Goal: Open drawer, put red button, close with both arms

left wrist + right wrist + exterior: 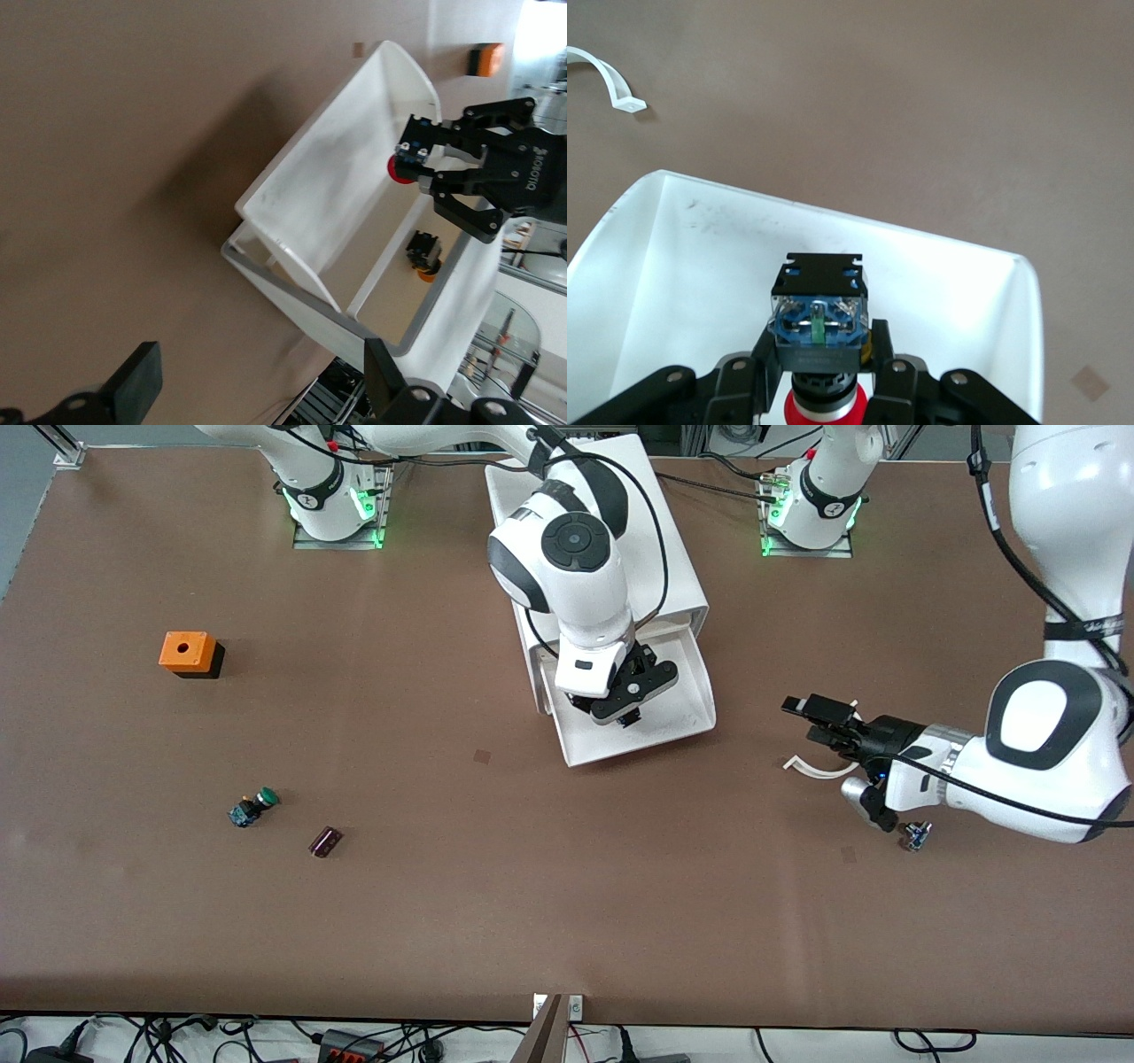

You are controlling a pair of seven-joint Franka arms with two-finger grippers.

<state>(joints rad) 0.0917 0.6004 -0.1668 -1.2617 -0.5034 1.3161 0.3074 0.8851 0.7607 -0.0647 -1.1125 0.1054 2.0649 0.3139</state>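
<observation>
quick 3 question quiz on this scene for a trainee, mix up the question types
1. True or false: the drawer of the white cabinet is shut.
2. What does the right tool hold, and what is it over?
3. Which lies nearer the orange block: A) green-capped button, B) white curved strip?

Key
1. False: it is pulled open.
2. The red button, clamped between the fingers, over the open drawer.
3. A. The strip lies toward the left arm's end, under the left tool, which moves open over the table.
</observation>
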